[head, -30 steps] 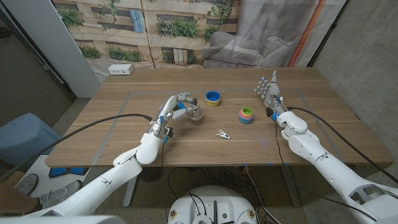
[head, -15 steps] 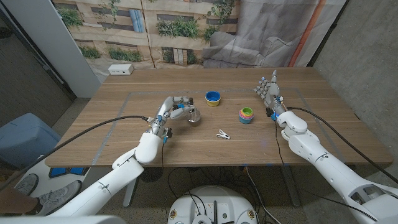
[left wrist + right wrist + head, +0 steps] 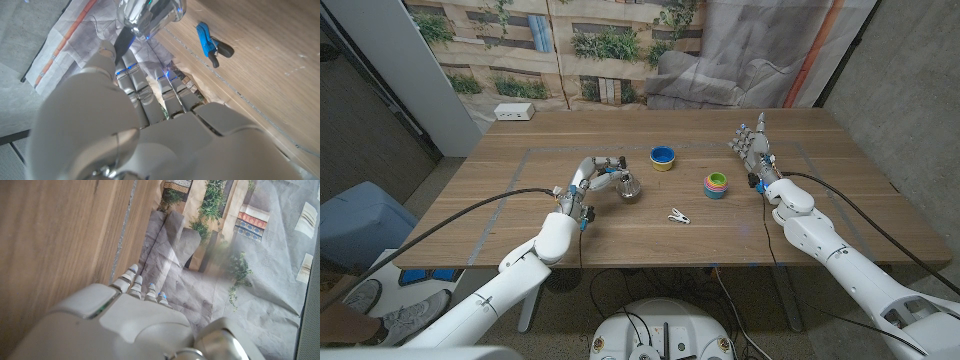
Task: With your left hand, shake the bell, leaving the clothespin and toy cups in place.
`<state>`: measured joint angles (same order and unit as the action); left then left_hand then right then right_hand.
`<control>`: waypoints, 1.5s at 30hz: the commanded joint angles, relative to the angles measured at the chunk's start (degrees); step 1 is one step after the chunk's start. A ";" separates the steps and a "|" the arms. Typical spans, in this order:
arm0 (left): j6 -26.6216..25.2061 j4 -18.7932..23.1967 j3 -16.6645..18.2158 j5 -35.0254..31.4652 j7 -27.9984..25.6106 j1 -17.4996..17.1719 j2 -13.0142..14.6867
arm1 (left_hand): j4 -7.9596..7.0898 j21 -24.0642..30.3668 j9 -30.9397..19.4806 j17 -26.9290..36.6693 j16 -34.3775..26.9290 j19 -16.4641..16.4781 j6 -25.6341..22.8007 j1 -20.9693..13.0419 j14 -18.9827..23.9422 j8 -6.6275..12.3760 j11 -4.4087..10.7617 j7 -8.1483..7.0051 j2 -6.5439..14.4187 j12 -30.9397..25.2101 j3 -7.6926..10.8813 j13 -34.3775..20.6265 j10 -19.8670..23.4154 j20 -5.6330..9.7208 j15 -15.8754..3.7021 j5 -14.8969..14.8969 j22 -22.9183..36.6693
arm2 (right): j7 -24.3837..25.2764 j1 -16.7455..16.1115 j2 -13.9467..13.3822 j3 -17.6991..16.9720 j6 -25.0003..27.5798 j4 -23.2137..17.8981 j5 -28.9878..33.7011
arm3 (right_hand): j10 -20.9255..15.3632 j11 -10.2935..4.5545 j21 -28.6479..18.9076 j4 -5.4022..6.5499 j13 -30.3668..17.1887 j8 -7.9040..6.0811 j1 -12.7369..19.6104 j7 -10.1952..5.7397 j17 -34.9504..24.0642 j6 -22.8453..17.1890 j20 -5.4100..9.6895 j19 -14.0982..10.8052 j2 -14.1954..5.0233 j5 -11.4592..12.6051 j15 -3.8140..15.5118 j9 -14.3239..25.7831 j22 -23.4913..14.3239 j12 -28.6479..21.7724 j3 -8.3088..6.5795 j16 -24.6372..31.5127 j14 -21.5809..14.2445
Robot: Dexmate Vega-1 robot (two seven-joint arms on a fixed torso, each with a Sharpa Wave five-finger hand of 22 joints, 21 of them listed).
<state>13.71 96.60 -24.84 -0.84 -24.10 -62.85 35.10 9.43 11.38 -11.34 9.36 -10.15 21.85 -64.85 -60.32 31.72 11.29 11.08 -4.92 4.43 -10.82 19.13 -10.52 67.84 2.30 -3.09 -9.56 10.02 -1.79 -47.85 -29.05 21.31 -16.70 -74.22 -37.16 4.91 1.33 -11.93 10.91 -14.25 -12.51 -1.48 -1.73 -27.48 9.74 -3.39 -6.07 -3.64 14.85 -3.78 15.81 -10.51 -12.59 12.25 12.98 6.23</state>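
We are holding the bell [image 3: 630, 186] in our left hand [image 3: 597, 177], the fingers [image 3: 131, 75] pinching its dark handle while the shiny body is hanging near the middle of the surface [image 3: 520, 215]; whether it is lifted clear or touching the wood we cannot tell. In the left wrist view the bell [image 3: 150, 15] is showing beyond our fingertips, with the clothespin [image 3: 210, 44] lying near it. That, we judge, is the main risk: the clothespin [image 3: 678, 215] is sitting close on the bell's right, so a wide swing could be knocking it aside. The grip looks slim, on the handle alone, so a hard shake could be slipping the bell loose toward the blue toy cup [image 3: 662, 158] or the stacked toy cups [image 3: 716, 185]. Our right hand [image 3: 752, 143] is standing upright near the stacked cups, fingers apart and holding nothing; any drift there could be nudging them.
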 commanded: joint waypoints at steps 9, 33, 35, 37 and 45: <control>2.42 -5.45 -0.48 0.23 -1.11 1.41 -0.60 | -0.01 -0.29 -0.08 0.01 0.20 -0.75 0.58 0.13 -0.59 -0.09 1.77 -0.03 0.41 0.09 -0.52 -0.26 0.89 0.02 -7.80 -0.30 0.07 | -0.07 0.00 -0.03 -0.02 -0.02 0.07 -0.02 | 0.13 0.26 -0.40 -0.06 -0.10 -0.33 0.17 -0.12 -0.29 0.51 0.14 -0.48 -5.58 0.32 -0.11 0.22 -0.19 -0.32 0.36 0.44 0.36; 1.30 -5.51 -0.85 -0.79 -1.91 0.37 0.65 | 0.03 -0.34 -0.06 0.01 0.20 -1.21 0.83 0.18 -0.97 -0.11 1.79 -0.07 0.56 0.06 -0.67 -0.28 0.43 0.20 -7.82 -0.40 0.06 | 0.06 -0.10 -0.03 -0.01 0.04 -0.13 0.01 | 0.27 0.10 -0.41 -0.06 -0.10 -0.33 0.17 -0.11 -0.29 0.49 0.24 -0.49 -5.58 0.32 -0.09 0.21 -0.19 -0.26 0.37 0.43 0.38; 1.28 -5.57 -0.93 -0.96 -1.98 0.40 0.71 | 0.04 -0.32 -0.05 0.01 0.20 -1.20 0.88 0.18 -0.98 -0.13 1.79 -0.05 0.56 0.06 -0.68 -0.28 0.40 0.18 -7.83 -0.40 0.06 | 0.05 -0.09 -0.03 -0.01 0.04 -0.11 0.01 | 0.28 0.09 -0.41 -0.06 -0.10 -0.33 0.17 -0.15 -0.29 0.51 0.21 -0.48 -5.59 0.32 -0.02 0.21 -0.19 -0.26 0.36 0.44 0.37; 1.39 -5.77 -1.01 -0.98 -2.00 0.45 0.68 | 0.04 -0.34 -0.05 0.01 0.20 -1.27 0.92 0.19 -1.00 -0.14 1.79 -0.07 0.56 0.06 -0.70 -0.28 0.37 0.19 -7.82 -0.41 0.05 | 0.05 -0.08 -0.03 -0.01 0.04 -0.10 0.01 | 0.30 0.06 -0.41 -0.06 -0.10 -0.32 0.17 -0.08 -0.29 0.52 0.19 -0.48 -5.59 0.32 -0.07 0.22 -0.19 -0.25 0.36 0.44 0.36; 1.48 -6.47 -1.46 -1.79 -2.36 0.49 0.90 | 0.05 -0.32 -0.04 0.02 0.18 -1.31 1.13 0.22 -1.06 -0.19 1.78 -0.34 0.58 0.11 -0.75 -0.27 0.10 0.22 -7.84 -0.44 0.04 | 0.01 0.02 0.02 0.01 0.03 0.03 0.01 | 0.26 0.06 -0.41 -0.06 -0.10 -0.31 0.17 -0.08 -0.29 0.54 0.18 -0.49 -5.58 0.32 -0.01 0.22 -0.19 -0.27 0.36 0.44 0.37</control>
<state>15.11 90.87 -25.80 -1.83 -26.11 -62.26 35.62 9.50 11.38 -11.04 9.36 -9.93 20.75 -63.96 -60.06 31.00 10.63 11.80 -5.19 4.64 -10.57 18.59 -10.53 67.12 2.65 -2.98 -9.77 9.85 -1.73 -47.89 -29.07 21.30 -16.67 -74.29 -37.15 4.91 1.33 -11.93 10.91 -14.25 -12.51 -1.48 -1.73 -27.48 9.74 -3.39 -6.07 -3.64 14.85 -3.78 15.81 -10.52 -12.59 12.25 12.98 6.23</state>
